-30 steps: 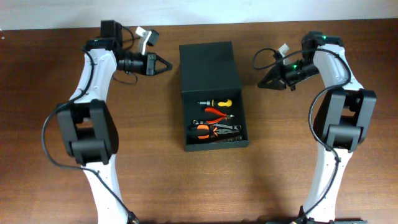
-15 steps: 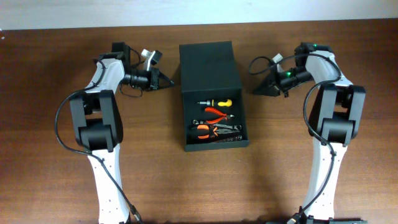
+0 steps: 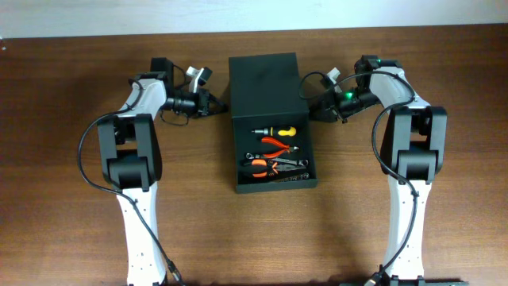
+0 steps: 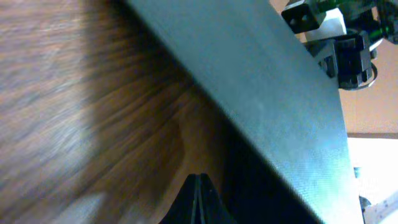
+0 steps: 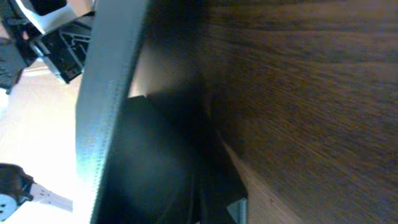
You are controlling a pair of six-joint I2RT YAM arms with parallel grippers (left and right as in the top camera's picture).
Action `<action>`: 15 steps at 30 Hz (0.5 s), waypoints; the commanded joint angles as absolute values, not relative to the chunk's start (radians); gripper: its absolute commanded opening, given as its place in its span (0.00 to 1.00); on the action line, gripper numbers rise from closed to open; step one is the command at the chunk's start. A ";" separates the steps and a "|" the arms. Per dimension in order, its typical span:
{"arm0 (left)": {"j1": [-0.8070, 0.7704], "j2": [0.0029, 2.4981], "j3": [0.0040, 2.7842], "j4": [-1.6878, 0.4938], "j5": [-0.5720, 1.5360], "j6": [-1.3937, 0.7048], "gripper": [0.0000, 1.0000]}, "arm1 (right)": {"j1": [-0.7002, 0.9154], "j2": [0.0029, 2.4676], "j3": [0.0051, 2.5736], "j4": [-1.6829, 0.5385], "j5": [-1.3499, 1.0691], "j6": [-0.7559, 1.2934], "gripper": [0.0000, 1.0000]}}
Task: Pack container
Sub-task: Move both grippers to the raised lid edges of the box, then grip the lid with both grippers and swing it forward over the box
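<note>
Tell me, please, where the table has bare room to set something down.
Free: the broad table wood in front of the container, between left arm and right arm, plus the strips outside them. Crowded: either side of the lid, where the left gripper and right gripper sit, and among the tools inside.

Overhead, my left gripper [image 3: 217,106] and right gripper [image 3: 315,112] were small dark wedges at the lid's [image 3: 266,83] side edges, too small to read their jaws. In the left wrist view the table [image 4: 56,93] was smeared with blur, and the bottom edge cut off all but my touching fingertips [image 4: 191,202]. In the right wrist view my fingers [image 5: 214,180] sank into shadow at bottom centre. The lowest tools [image 3: 274,167] overlapped, too small to name.
</note>
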State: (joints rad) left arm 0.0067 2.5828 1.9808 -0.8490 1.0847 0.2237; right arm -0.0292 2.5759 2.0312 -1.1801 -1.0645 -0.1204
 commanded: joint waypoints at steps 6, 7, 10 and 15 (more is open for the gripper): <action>-0.019 2.595 1.987 -0.814 1.164 0.158 0.02 | -0.028 2.591 2.069 -1.173 -1.197 -0.184 0.04; -0.019 2.595 1.987 -0.815 1.164 0.157 0.02 | -0.027 2.591 2.072 -1.173 -1.197 -0.184 0.04; -0.019 2.595 2.008 -0.815 1.203 0.149 0.02 | -0.027 2.591 2.101 -1.207 -1.196 -0.233 0.04; -0.019 2.595 2.088 -0.832 1.209 0.142 0.02 | -0.027 2.591 2.207 -1.306 -1.101 -0.272 0.04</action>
